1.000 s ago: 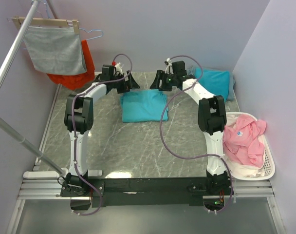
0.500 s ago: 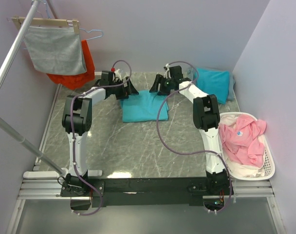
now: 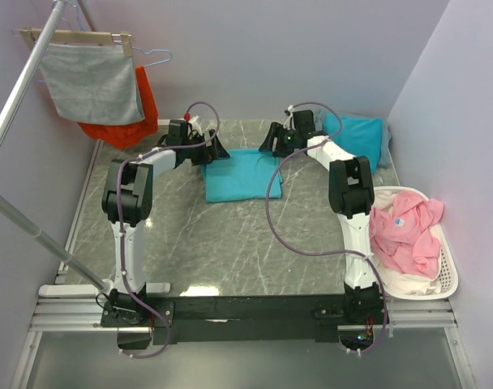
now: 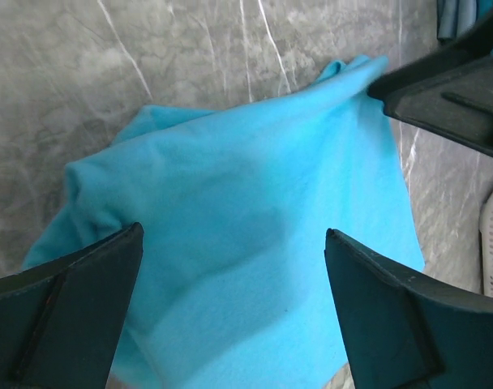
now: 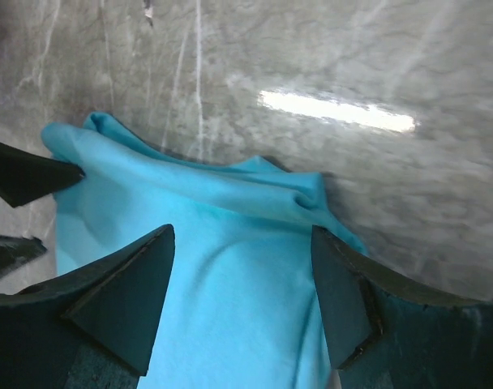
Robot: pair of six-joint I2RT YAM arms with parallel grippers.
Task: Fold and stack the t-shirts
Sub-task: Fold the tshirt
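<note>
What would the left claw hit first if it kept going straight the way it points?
Most likely the folded turquoise t-shirt, which fills the space between the left gripper's open fingers in its wrist view; how near is unclear.

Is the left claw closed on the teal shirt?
No, the left claw stands wide open over the teal shirt, gripping nothing.

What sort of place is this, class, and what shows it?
Probably a lab's mock laundry corner: robot arms bolted to a table, a basket of clothes, a folded teal t-shirt.
</note>
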